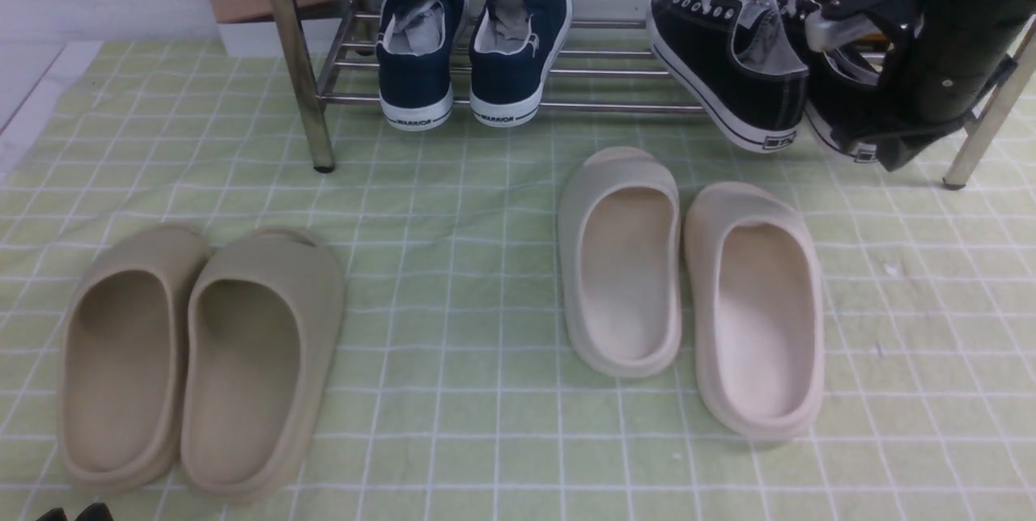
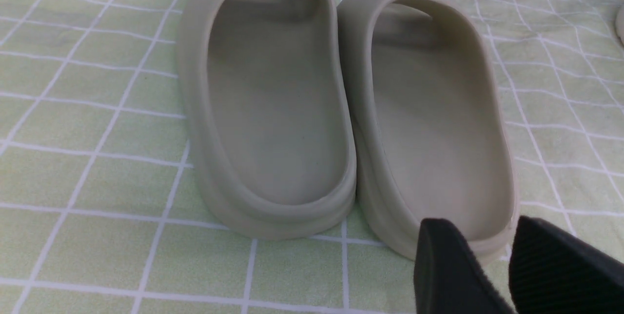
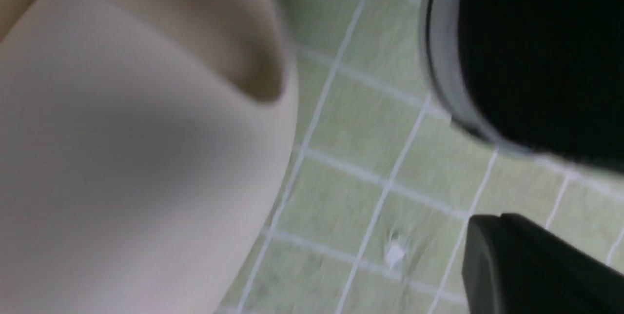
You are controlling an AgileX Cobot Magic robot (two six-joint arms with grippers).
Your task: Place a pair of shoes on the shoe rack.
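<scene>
Green checked cloth [image 1: 453, 327] covers the work surface. Both shoes [image 1: 732, 60] are found on the rack [image 1: 301, 76] at 1 o'clock, toes inward, heels overhanging the front rod; the outer one is partly hidden by the right arm. Placement is judged essentially done; only arm withdrawal, and perhaps a deeper push, is left. The right gripper [image 3: 516, 255] jaws are pressed together, with nothing seen between them. The left gripper [image 2: 480, 236] jaws are spread, empty, near a tan slipper [image 2: 429, 124] at 7 o'clock. A navy pair [image 1: 473, 44] is racked at 12 o'clock.
</scene>
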